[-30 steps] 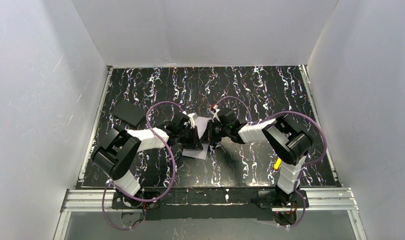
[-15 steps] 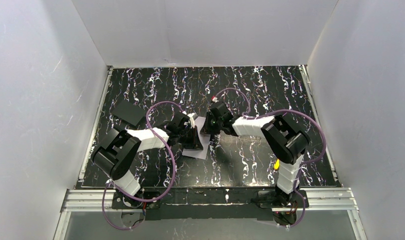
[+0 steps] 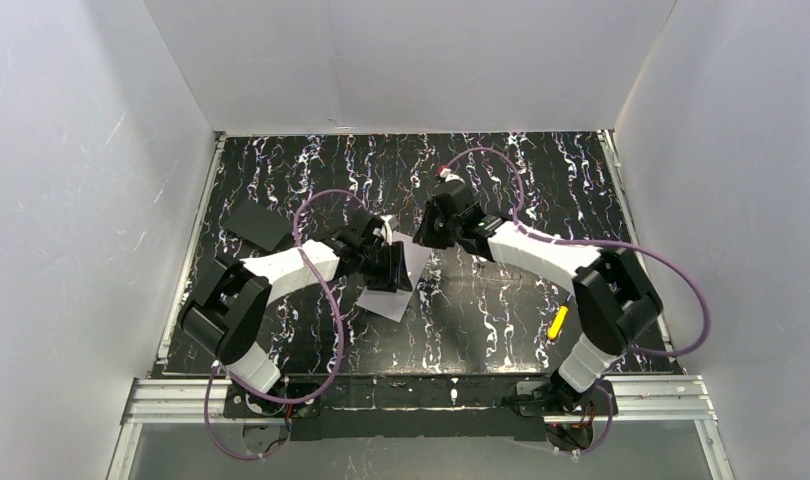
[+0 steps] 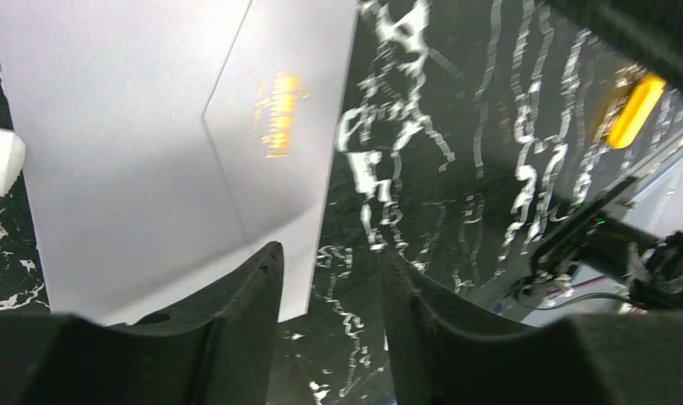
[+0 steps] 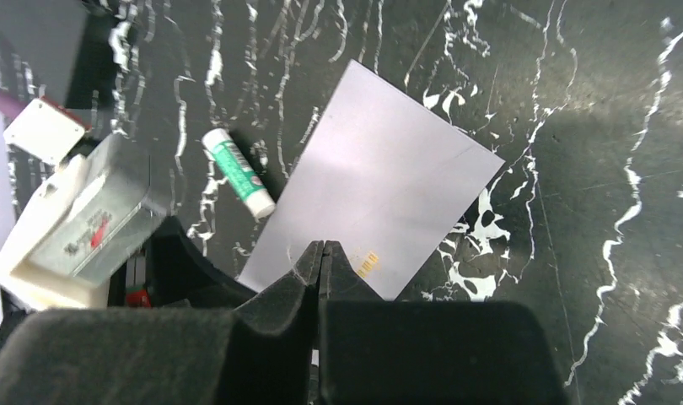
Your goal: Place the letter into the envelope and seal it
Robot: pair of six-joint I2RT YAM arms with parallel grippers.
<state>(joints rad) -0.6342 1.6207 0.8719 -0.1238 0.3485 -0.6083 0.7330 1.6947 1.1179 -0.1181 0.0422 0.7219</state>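
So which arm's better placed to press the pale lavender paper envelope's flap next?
Left, probably. The left gripper is open and low at the edge of the pale lavender paper envelope, one finger over it. The right gripper is shut and held higher.

The envelope [image 4: 153,126] lies flat on the black table [image 4: 456,169] with white squiggly lines; it is pale purple-grey and fills the left side of the view; thin fold lines run across it and meet in a point; a small orange mark [image 4: 275,110] shines on it near its right edge; a white thing [image 4: 1,160] pokes in at the far left, touching the envelope's edge; the left gripper [image 4: 330,312] is at the bottom, its two black fingers [image 4: 245,321] apart, with bare table between them; the left finger covers part of the envelope's near edge; far off on the right sits a yellow thing [image 4: 631,110]; below it is a metal rail [image 4: 574,245] with wires.
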